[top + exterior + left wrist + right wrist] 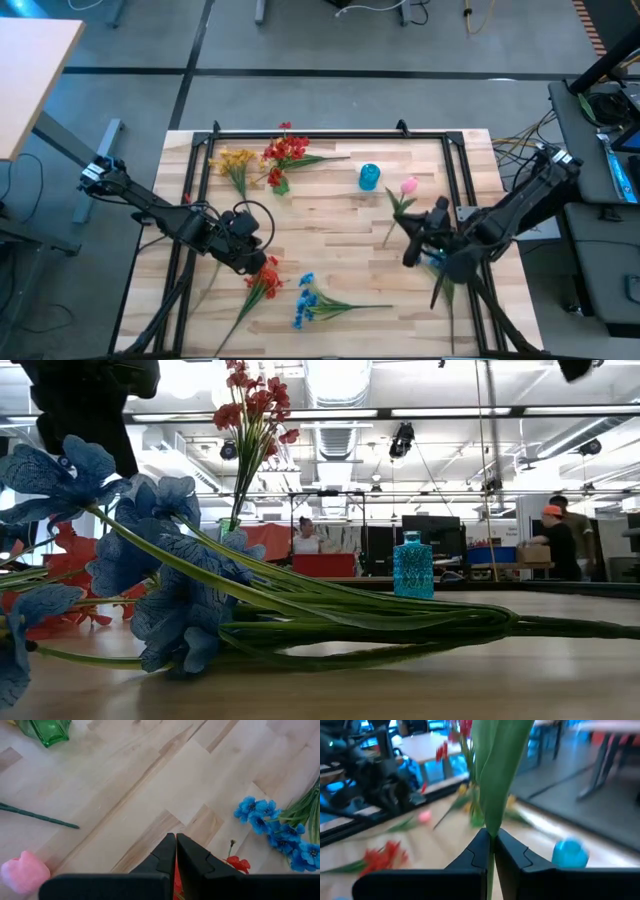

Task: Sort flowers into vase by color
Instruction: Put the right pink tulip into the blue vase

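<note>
My left gripper is shut and stands just above the red spray, which lies flat near the table's near edge; its blooms show beside the fingers. A blue spray lies flat to the right of it and fills the low view. My right gripper is at the table's right and is shut on a green leafy flower stem. Blue blooms show under it. A pink tulip lies on the table. Another red spray stands in a green vase, and a yellow spray lies beside it. My right gripper pinches the long green leaves of a flower between its two fingers. The leaves stick out past the fingertips, lifted clear of the table. A green stem trails under the arm toward the near edge. Which bloom belongs to it, I cannot tell.
A small blue vase stands upright at the middle far side, also in the low view. A black frame runs around the tabletop. Bare wood lies between the two grippers. People sit and stand in the room beyond the table.
</note>
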